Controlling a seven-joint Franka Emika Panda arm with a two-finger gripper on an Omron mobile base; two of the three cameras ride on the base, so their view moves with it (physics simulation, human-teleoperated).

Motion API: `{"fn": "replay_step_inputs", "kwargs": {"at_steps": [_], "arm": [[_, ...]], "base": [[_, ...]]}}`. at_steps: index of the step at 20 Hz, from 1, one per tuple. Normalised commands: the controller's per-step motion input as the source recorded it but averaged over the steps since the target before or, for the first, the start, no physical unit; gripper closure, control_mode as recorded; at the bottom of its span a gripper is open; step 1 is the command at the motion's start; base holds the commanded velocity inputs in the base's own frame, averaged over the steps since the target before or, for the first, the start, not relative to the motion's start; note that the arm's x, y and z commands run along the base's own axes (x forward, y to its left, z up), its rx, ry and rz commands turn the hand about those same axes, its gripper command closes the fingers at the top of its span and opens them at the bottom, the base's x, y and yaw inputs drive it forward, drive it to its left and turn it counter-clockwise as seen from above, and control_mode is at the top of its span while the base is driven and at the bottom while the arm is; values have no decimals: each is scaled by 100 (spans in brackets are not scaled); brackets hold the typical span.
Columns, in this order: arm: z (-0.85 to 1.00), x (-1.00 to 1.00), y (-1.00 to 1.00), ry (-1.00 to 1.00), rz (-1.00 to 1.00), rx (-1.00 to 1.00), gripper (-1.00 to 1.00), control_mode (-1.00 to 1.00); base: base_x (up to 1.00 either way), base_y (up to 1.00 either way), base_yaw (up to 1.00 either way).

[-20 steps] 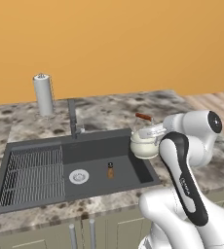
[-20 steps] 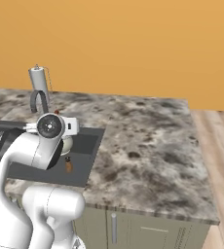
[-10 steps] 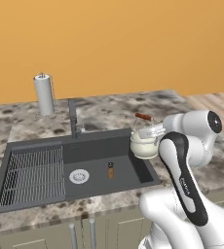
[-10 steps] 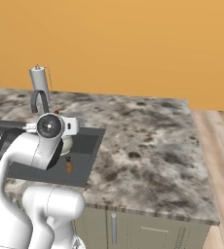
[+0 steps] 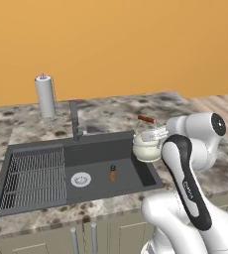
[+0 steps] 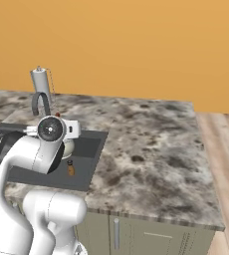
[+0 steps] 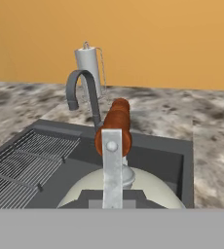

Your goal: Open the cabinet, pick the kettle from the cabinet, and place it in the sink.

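The cream-white kettle [image 5: 145,147] hangs upright just above the right end of the dark grey sink [image 5: 93,154], inside its right rim. My gripper [image 5: 154,132] is shut on the kettle's wire handle, just below the reddish-brown wooden piece [image 5: 145,119]. In the hand view the wooden piece [image 7: 116,127] and wire fill the middle, with the kettle's body [image 7: 148,187] below and the sink's wall [image 7: 153,155] behind. From the right base view the arm hides most of the kettle [image 6: 67,148]. Cabinet fronts are in view below the counter.
A slim dark faucet [image 5: 75,120] stands behind the basin, with a paper towel roll [image 5: 45,95] further back left. A ribbed rack [image 5: 34,171] covers the sink's left half. A small brown bottle [image 5: 112,173] stands on the basin floor near the drain [image 5: 81,179]. Marbled counter [image 6: 151,144] stretches right.
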Motion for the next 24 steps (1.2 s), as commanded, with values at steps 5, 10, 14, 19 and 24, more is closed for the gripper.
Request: {"fn": "replay_step_inputs", "kwargs": {"at_steps": [5, 10, 14, 19, 24], "arm": [[0, 0, 0, 0, 0, 0, 100, 100], [0, 0, 0, 0, 0, 0, 100, -100], [0, 0, 0, 0, 0, 0, 100, -100], [0, 0, 0, 0, 0, 0, 100, -100], [0, -1, -1, 0, 0, 1, 100, -100]], "base": [[0, 0, 0], [0, 0, 0], [0, 0, 0], [0, 0, 0], [0, 0, 0]]}}
